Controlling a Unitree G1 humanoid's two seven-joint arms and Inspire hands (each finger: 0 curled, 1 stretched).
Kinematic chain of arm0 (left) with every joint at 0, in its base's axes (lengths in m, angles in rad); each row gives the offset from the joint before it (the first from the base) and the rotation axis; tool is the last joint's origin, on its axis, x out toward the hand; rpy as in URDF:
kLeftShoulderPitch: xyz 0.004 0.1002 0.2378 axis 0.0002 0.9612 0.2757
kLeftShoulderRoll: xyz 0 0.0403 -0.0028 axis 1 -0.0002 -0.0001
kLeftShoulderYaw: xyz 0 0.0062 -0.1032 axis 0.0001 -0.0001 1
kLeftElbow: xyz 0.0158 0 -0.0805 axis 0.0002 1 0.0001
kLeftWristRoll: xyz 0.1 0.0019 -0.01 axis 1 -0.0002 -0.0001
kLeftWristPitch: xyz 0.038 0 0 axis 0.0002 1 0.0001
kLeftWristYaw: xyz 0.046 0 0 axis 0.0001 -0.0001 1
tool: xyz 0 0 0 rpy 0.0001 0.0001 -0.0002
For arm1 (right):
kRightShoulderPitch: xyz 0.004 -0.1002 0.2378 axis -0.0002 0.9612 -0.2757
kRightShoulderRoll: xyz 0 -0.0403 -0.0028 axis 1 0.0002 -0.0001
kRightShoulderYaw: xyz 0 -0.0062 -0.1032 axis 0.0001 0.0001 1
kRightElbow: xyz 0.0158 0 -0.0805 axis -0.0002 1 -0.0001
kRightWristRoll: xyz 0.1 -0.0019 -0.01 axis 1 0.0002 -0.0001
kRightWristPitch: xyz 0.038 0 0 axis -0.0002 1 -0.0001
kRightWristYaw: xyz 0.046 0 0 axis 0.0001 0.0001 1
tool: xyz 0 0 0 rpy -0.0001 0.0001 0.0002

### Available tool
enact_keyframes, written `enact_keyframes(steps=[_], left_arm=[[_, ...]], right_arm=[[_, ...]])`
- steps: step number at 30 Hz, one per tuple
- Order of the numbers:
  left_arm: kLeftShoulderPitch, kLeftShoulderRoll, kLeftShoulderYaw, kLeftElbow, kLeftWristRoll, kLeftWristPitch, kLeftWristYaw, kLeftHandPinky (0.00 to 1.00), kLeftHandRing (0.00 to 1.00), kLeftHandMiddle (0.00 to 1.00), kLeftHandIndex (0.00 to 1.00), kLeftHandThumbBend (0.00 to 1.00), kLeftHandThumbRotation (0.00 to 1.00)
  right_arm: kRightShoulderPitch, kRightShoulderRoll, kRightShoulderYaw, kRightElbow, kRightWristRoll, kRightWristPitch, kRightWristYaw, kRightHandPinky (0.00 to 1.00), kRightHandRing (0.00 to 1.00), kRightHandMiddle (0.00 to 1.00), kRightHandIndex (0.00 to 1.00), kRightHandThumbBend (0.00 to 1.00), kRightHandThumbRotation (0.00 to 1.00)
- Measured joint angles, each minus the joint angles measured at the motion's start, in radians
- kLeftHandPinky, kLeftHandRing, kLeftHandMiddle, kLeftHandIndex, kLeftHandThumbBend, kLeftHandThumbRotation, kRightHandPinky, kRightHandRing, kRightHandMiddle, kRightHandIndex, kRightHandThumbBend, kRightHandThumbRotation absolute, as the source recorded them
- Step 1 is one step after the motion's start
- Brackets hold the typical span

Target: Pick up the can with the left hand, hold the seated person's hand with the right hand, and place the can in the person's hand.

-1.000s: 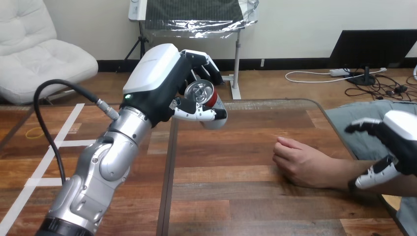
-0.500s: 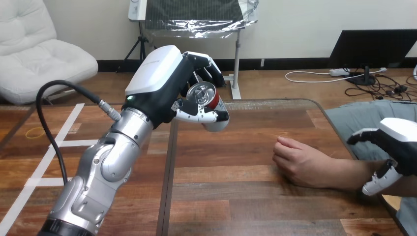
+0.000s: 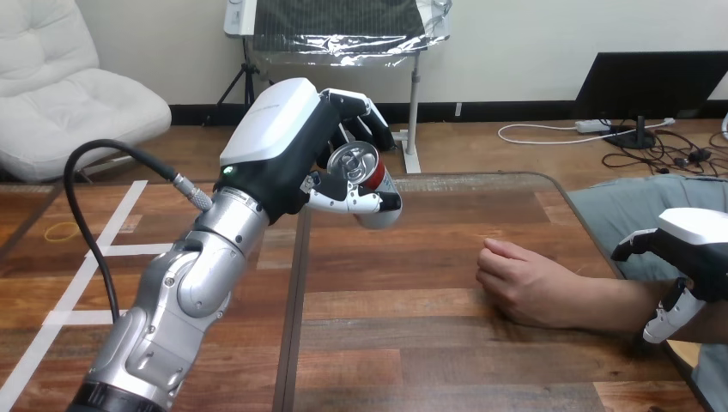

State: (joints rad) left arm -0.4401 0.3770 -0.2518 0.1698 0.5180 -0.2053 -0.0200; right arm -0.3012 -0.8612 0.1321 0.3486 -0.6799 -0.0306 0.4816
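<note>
left hand (image 3: pixel 288 150) up above table (image 3: pixel 412 343), curled round can (image 3: pixel 356 163); can tilted, top toward camera. person's hand (image 3: pixel 524 283) resting on table, well apart from can. right hand (image 3: pixel 700 249) at person's forearm (image 3: pixel 614 305); grip: cannot tell.

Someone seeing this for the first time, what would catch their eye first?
The robot's left hand, raised above the table left of centre, grips a red can tilted top toward the camera. At the right, the person's hand rests on the table, the robot's right hand over their forearm.
</note>
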Motion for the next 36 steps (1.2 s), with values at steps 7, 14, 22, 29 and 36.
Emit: enact_keyframes(steps=[7, 14, 22, 29, 36], left_arm=[[0.0, -0.001, 0.0, 0.0, 0.0, -0.001, 0.0, 0.34, 0.39, 0.46, 0.51, 0.55, 0.0], [0.0, -0.003, 0.0, 0.0, 0.0, -0.001, -0.004, 0.34, 0.4, 0.46, 0.51, 0.55, 0.0], [0.0, -0.005, 0.0, 0.0, 0.0, -0.001, -0.006, 0.34, 0.4, 0.47, 0.51, 0.56, 0.0], [0.0, -0.011, 0.0, 0.0, 0.0, -0.002, -0.006, 0.33, 0.39, 0.46, 0.5, 0.56, 0.0], [0.0, -0.021, 0.0, 0.0, 0.0, -0.002, -0.006, 0.32, 0.38, 0.46, 0.5, 0.56, 0.0]], right_arm=[[-0.043, -0.005, 0.037, 0.059, -0.032, -0.027, 0.0, 0.85, 0.87, 0.87, 0.82, 0.84, 0.03], [-0.075, -0.005, 0.07, 0.102, -0.064, -0.039, 0.0, 0.84, 0.85, 0.85, 0.81, 0.83, 0.04], [-0.086, -0.005, 0.09, 0.115, -0.093, -0.043, -0.007, 0.82, 0.82, 0.82, 0.79, 0.82, 0.03], [-0.088, -0.005, 0.104, 0.116, -0.112, -0.043, -0.01, 0.81, 0.8, 0.81, 0.78, 0.81, 0.03], [-0.092, -0.005, 0.114, 0.119, -0.12, -0.042, -0.008, 0.79, 0.79, 0.81, 0.78, 0.8, 0.05]])
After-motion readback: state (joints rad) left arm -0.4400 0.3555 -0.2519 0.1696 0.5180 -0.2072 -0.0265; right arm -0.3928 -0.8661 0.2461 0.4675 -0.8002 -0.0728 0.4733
